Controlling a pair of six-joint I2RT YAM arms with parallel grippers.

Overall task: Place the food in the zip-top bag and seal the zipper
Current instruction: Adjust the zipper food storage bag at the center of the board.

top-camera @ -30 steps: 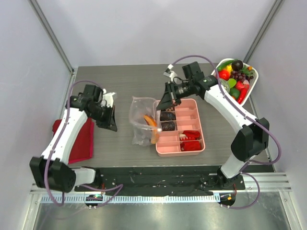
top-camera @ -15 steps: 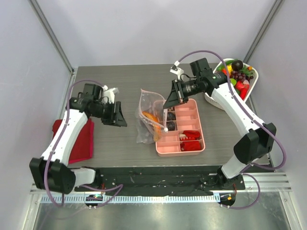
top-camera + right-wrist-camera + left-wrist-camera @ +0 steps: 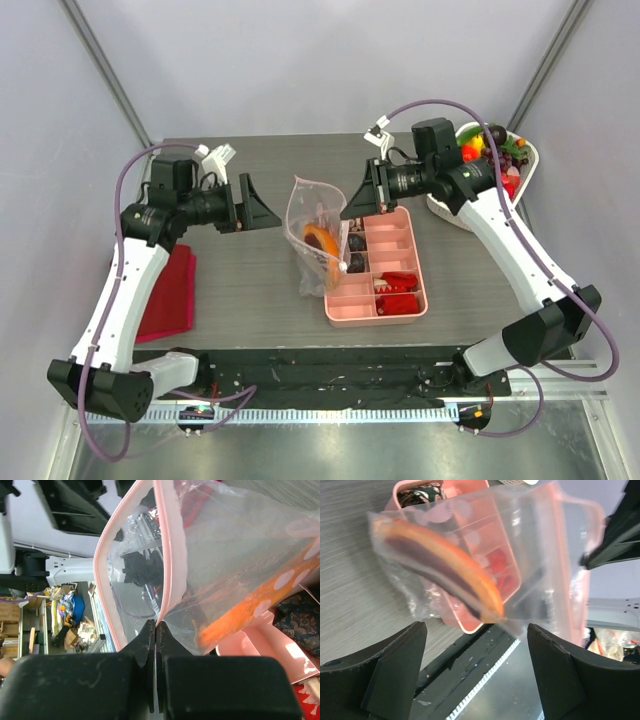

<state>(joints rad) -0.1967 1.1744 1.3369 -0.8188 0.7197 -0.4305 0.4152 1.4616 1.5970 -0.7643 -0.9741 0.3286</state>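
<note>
The zip-top bag point(image 3: 318, 235) hangs upright above the table, an orange wedge point(image 3: 320, 240) lying inside it. My right gripper point(image 3: 349, 211) is shut on the bag's upper right edge. The right wrist view shows its jaws point(image 3: 156, 626) pinching the pale pink zipper strip point(image 3: 170, 545); the bag's mouth gapes open. My left gripper point(image 3: 265, 208) stands open just left of the bag, apart from it. From the left wrist the bag point(image 3: 530, 555) and wedge point(image 3: 445, 570) hang ahead of the spread fingers point(image 3: 395, 670). More food fills a white bowl point(image 3: 527, 171) at back right.
A pink compartment tray point(image 3: 405, 303) with dark lumps and red pieces sits right of the bag and partly under it. A red folded cloth point(image 3: 165, 295) lies at the left edge under my left arm. The enclosure walls stand close on both sides.
My right gripper has lifted the bag off the table so it hangs upright. My left gripper has opened, risen and swung toward the bag.
</note>
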